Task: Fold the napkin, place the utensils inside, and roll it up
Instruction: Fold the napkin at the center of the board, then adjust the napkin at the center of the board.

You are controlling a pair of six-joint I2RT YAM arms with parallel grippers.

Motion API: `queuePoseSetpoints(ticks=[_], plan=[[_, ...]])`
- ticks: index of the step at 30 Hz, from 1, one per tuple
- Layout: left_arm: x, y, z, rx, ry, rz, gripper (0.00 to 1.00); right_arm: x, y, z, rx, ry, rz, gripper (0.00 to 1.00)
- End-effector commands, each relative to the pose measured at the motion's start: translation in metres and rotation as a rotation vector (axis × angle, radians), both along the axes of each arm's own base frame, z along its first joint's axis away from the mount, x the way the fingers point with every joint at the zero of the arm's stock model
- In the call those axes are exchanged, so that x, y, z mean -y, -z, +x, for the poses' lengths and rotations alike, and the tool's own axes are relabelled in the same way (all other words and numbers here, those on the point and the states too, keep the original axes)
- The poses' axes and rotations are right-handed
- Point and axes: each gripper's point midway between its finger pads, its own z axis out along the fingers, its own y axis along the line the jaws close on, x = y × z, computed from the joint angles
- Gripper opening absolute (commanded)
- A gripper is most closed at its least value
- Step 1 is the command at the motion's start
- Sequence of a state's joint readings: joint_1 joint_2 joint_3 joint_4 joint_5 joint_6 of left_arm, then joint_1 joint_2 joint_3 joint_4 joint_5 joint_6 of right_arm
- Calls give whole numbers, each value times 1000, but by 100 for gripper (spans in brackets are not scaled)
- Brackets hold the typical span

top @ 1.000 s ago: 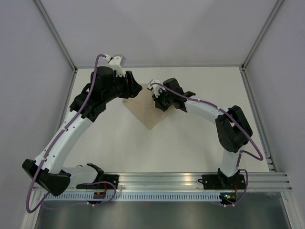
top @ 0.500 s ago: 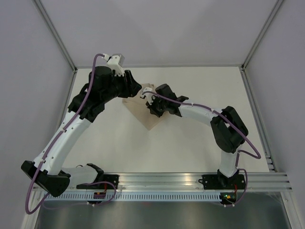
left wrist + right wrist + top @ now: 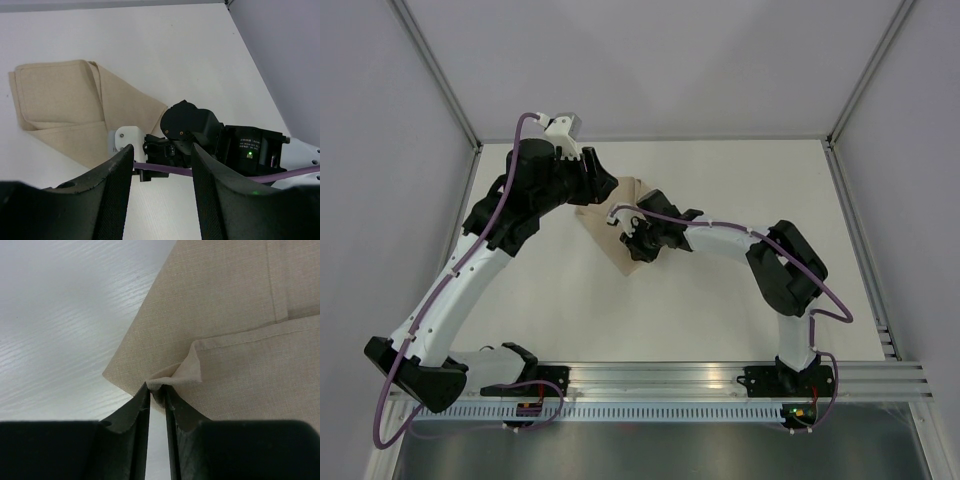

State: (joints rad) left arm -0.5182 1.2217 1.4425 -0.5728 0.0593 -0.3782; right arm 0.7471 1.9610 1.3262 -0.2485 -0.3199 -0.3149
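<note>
The tan napkin (image 3: 635, 193) lies at the far middle of the table, partly folded over itself. In the left wrist view it (image 3: 65, 105) shows a doubled flap at the left. My right gripper (image 3: 630, 247) is shut on a corner of the napkin (image 3: 240, 315). The cloth is pinched and bunched between its fingertips (image 3: 159, 388), just over the table. My left gripper (image 3: 608, 187) is open and empty above the napkin's left part. Its fingers (image 3: 115, 170) frame the right arm's wrist (image 3: 192, 127). No utensils are in view.
White table (image 3: 720, 290) with a metal frame post at each far corner and grey walls around. The aluminium rail (image 3: 660, 378) with both arm bases runs along the near edge. The right arm's purple cable (image 3: 165, 170) crosses below the left gripper.
My right gripper has moved left and toward the near side with the napkin corner, drawing the cloth over itself. The left gripper has stayed almost still.
</note>
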Motion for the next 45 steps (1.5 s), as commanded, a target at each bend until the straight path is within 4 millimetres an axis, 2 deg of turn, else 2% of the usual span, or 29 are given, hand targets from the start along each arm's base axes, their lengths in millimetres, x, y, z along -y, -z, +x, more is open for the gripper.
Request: queuePoseSetpoints(ticks=[1,3,4,7,14,17,18,22,26,27,29,30,31,32,33,35,36,37,40,45], plan=[[4,-13,-2,18,14,-43,55,-12,-3,-20,-44,-93,31,24],[4,-14,-1,20,14,-44,56,-12,-5,-27,-62,-112,28,29],[5,-12,-1,16,14,-42,58,-13,-8,-29,-66,-121,36,38],[5,-12,0,17,12,-43,61,-16,-16,-34,-73,-137,46,49],[1,-16,1,23,-11,-47,65,-15,-38,-29,-54,-109,69,54],[-3,-13,4,17,-44,-48,65,-9,-54,-19,-49,-65,94,55],[-6,-11,5,16,-66,-44,64,-4,-64,-8,-37,-43,111,55],[-14,-2,13,-3,-149,-59,59,17,-82,18,-34,25,145,57],[-23,33,26,-73,-249,-37,45,49,-87,57,-6,181,130,56],[-26,47,34,-98,-274,-23,37,60,-86,73,0,239,122,56],[-28,75,42,-147,-303,-14,27,74,-82,91,10,305,96,54],[-33,95,51,-194,-322,-5,17,85,-79,107,10,349,89,54],[-36,114,53,-237,-339,-10,12,90,-77,115,12,372,81,54],[-37,124,59,-256,-349,-19,7,94,-82,127,26,392,90,54],[-44,134,64,-281,-368,-24,2,104,-69,136,8,420,72,54],[-55,165,73,-349,-425,-15,2,109,-64,146,5,426,59,54],[-60,174,76,-364,-447,-9,2,109,-49,148,-18,425,39,54],[-64,191,80,-402,-475,-2,2,111,-43,149,-28,425,32,54],[-78,224,87,-467,-534,19,2,109,-23,149,-69,415,7,54],[-92,260,96,-531,-602,56,2,109,-4,150,-93,410,-10,54]])
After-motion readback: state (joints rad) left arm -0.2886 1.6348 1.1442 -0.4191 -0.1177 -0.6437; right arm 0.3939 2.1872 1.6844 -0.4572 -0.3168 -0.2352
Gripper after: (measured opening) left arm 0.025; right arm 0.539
